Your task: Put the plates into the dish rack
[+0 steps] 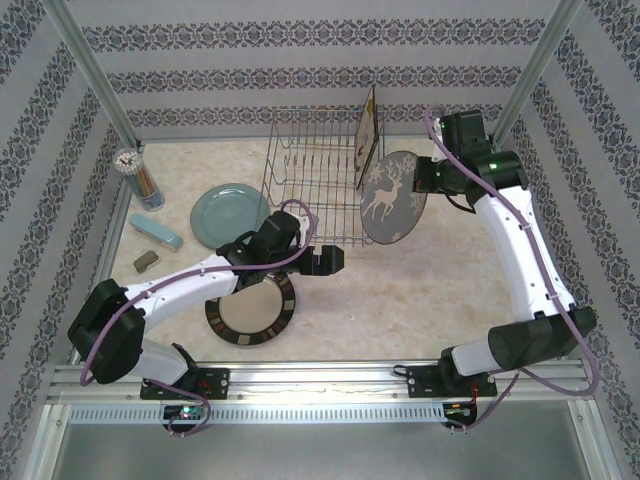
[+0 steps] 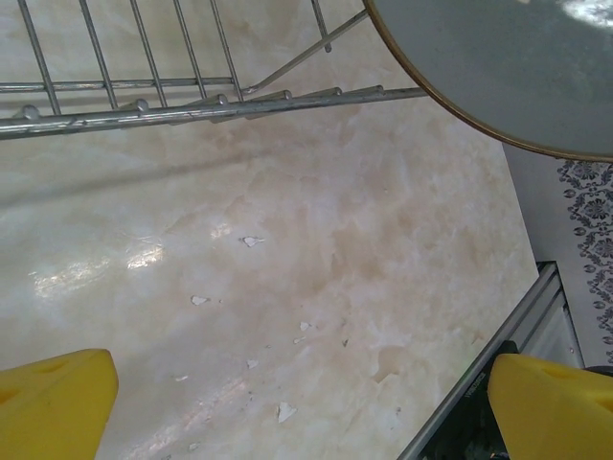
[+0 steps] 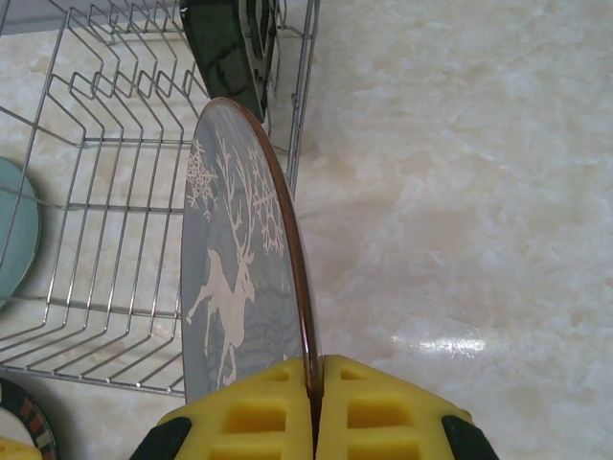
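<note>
Step in hand: second plate going in! The reindeer plate point(image 1: 393, 198) is up off the table point(image 1: 420, 300), carried on edge at the right end of the dish rack point(image 1: 300, 180).
Right fingers: the right fingers point(image 3: 374, 422) are clamped tight together on the reindeer plate's brown rim, with the deer face turned toward the rack.
Left fingers: the left fingers point(image 2: 53, 407) stand wide apart with nothing between them, well above the table by the rack's near side.
Rack so far: one in. The square floral plate point(image 1: 368, 135) stands upright at the far right end.
Waiting on the table: the light-blue plate point(image 1: 230, 215) lies flat just left of the rack, and the brown-rimmed plate point(image 1: 250, 310) lies flat under the left arm.
Reindeer plate versus rack: it hangs along the right-hand wall of wires, but whether it touches them I cannot tell.
Next move: my call is to shift it left over the tines, keep it upright, line it up with a slot nearer than the square plate, lower it, then let go.
Table: glossy cream marble-look top, bright glare, small white specks.
Room: striped patterned wallpaper point(image 1: 300, 60) on three sides, metal posts at the corners, and a cup of pencils point(image 1: 135, 165) far left.
</note>
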